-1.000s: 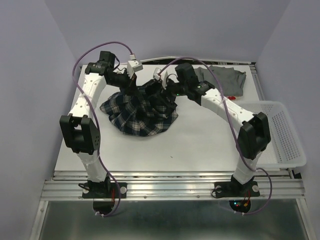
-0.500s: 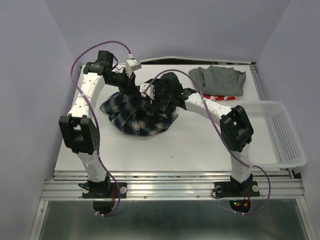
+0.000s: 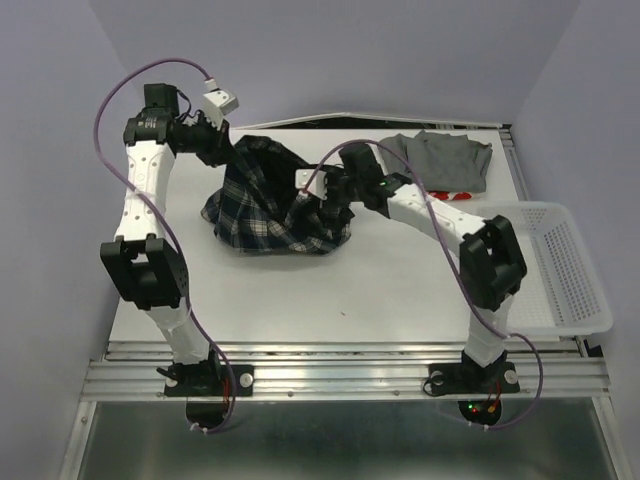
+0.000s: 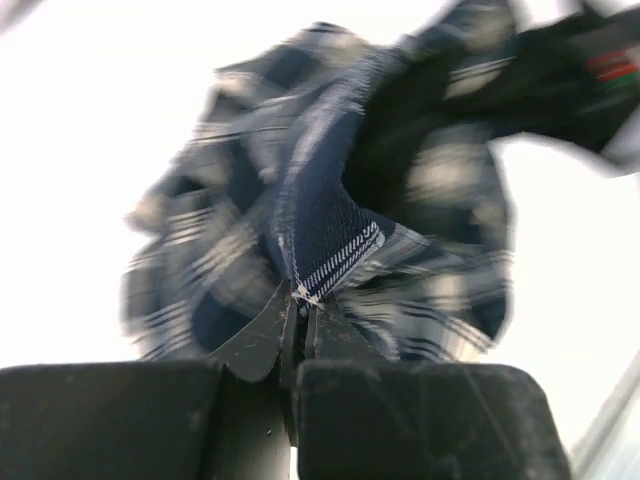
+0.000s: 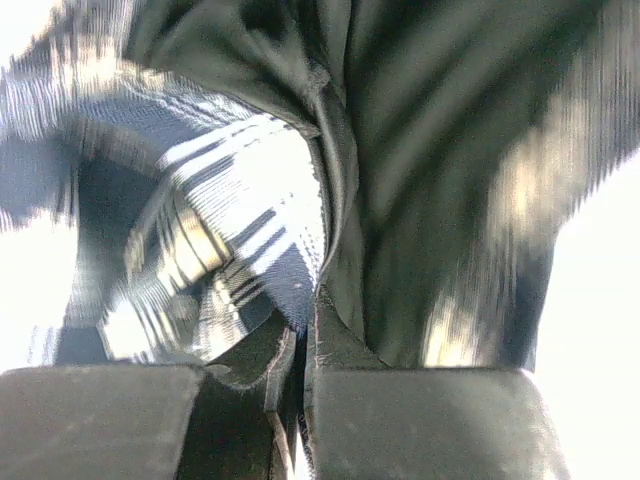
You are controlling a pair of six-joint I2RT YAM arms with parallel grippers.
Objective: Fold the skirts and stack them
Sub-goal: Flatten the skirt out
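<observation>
The dark plaid skirt (image 3: 270, 205) lies bunched in the middle of the table, one edge pulled up toward the back left. My left gripper (image 3: 228, 150) is shut on that raised edge; in the left wrist view its fingertips (image 4: 300, 300) pinch a stitched hem of the plaid skirt (image 4: 320, 200). My right gripper (image 3: 335, 195) is at the skirt's right side, shut on a fold of the plaid skirt (image 5: 240, 230), with its tips (image 5: 305, 315) pressed together on the cloth. The grey skirt (image 3: 445, 160) lies at the back right, with a strip of the red-printed white skirt (image 3: 455, 195) showing under its near edge.
A white mesh basket (image 3: 570, 280) stands at the table's right edge. The right arm's forearm (image 3: 430, 215) stretches across between the basket and the plaid skirt. Purple cables loop above both arms.
The left gripper has risen and swung to the back left, pulling the plaid skirt's edge up with it. The right gripper, open earlier, has shut on the skirt's right side.
</observation>
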